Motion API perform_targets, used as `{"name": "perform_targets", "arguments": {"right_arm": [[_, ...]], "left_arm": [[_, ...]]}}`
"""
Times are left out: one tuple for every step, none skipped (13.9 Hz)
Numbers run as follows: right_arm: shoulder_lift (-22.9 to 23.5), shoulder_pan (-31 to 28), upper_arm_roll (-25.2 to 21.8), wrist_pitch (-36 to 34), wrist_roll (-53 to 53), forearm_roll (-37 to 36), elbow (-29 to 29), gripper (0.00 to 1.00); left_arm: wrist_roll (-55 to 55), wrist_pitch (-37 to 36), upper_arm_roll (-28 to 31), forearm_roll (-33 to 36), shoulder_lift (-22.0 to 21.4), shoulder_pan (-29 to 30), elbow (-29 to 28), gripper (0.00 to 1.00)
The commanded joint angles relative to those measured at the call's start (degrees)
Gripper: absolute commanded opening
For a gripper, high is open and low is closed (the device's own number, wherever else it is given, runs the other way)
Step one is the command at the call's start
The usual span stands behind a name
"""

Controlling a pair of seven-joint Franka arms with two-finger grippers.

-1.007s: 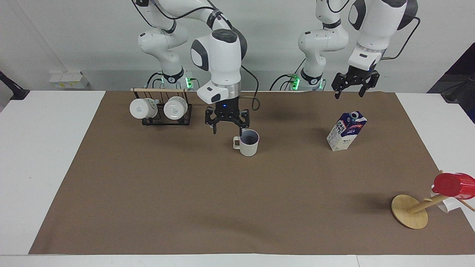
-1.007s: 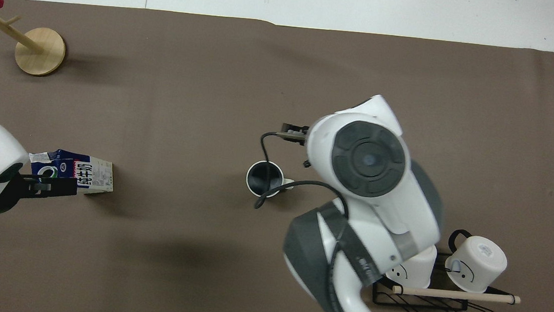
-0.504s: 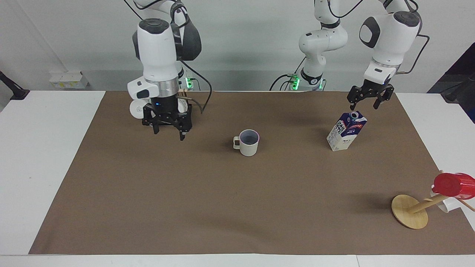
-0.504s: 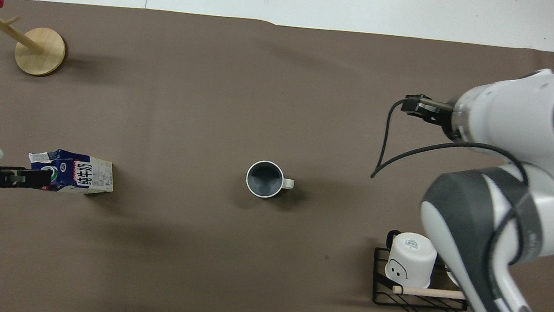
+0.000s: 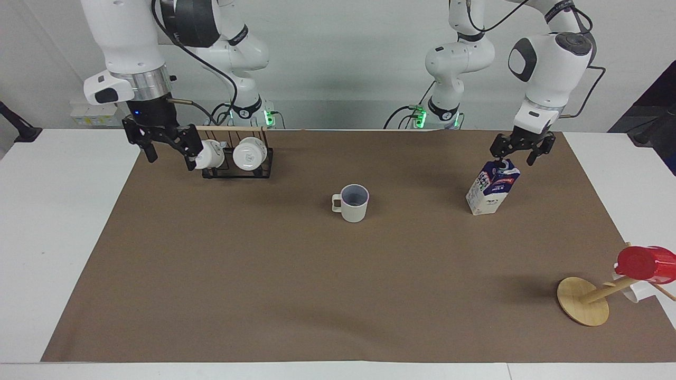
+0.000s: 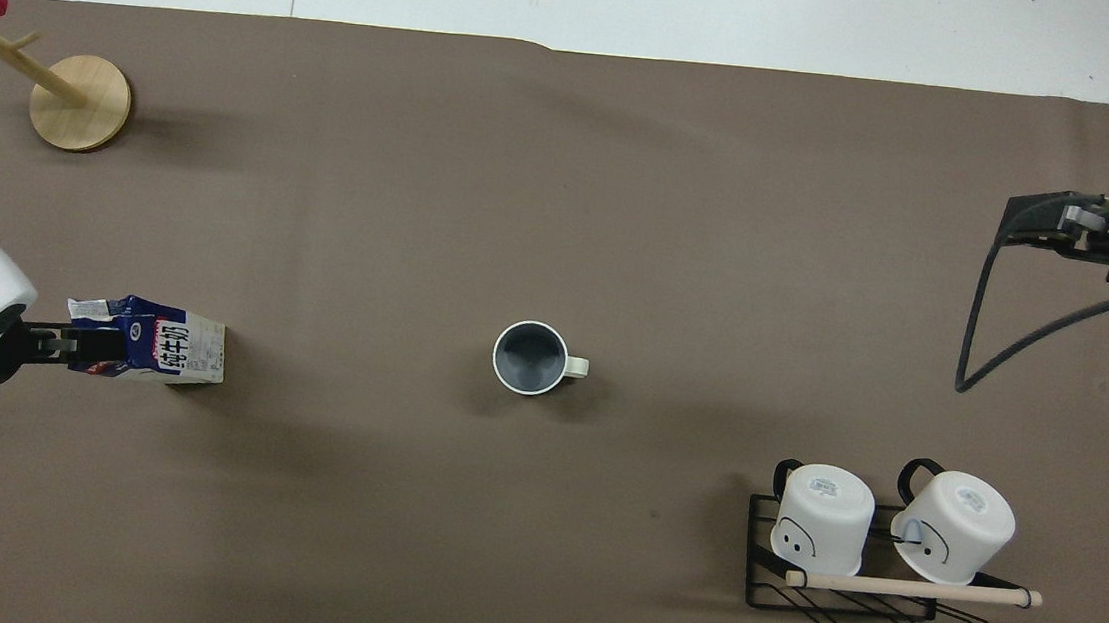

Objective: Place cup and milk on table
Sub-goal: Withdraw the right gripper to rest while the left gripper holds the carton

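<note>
I'm pulling the open right end effector [image 5: 168, 149] away toward the rack [image 5: 235, 154], leaving the cup [image 5: 353, 202] mid-table [image 5: 296, 274], while the open left end effector [image 5: 520, 150] is dropping onto the milk [image 5: 493, 187], standing toward the left arm's end.

Mug [image 5: 354, 202] upright near mid-table [image 5: 274, 274], on brown sheet [image 6: 544, 200]. Milk carton [image 5: 493, 187] on same sheet toward left arm's end, about level with mug, well apart. Wire rack [image 5: 236, 161] with two mugs [image 6: 955, 526] toward right arm's end, nearer to robots than mug. Wooden stand [image 5: 583, 308] with cup [image 5: 645, 263] at left arm's end, farther from robots than carton.
</note>
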Motion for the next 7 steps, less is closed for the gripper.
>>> {"name": "perform_targets", "arguments": {"right_arm": [[2.23,-1.62,0.64,-6.53,-2.53,0.08,7.12,1.00],[2.23,-1.71,0.64,-8.47,-3.41,0.08,8.10,1.00],[2.23,-1.62,0.64,-10.23,-4.81,0.08,8.19,1.00],[1.19,-1.45,0.64,-10.85,-5.52,0.86,7.41,1.00],[-0.30,-1.44,0.73,-11.21,-5.52,0.95,4.88,1.00],[-1.54,-1.44,0.73,-11.30,-5.52,1.48,3.03,1.00],[-2.07,-1.44,0.73,-11.38,-5.52,2.44,1.96,1.00]], "left_arm": [[0.48,0.07,0.37,-0.89,0.59,-0.71,0.72,1.00],[0.66,-0.20,0.29,-0.89,0.94,-0.71,1.08,1.00],[0.75,-0.81,0.37,-0.89,1.73,-0.71,2.04,1.00],[0.84,-1.95,0.37,-0.89,2.43,-0.71,3.18,1.00],[0.84,-3.09,0.37,-0.89,3.22,-0.71,4.41,1.00],[1.10,-3.88,0.37,-0.89,3.49,-0.62,5.12,1.00],[1.45,-4.24,0.37,-0.89,3.49,-0.53,5.30,1.00]]}}
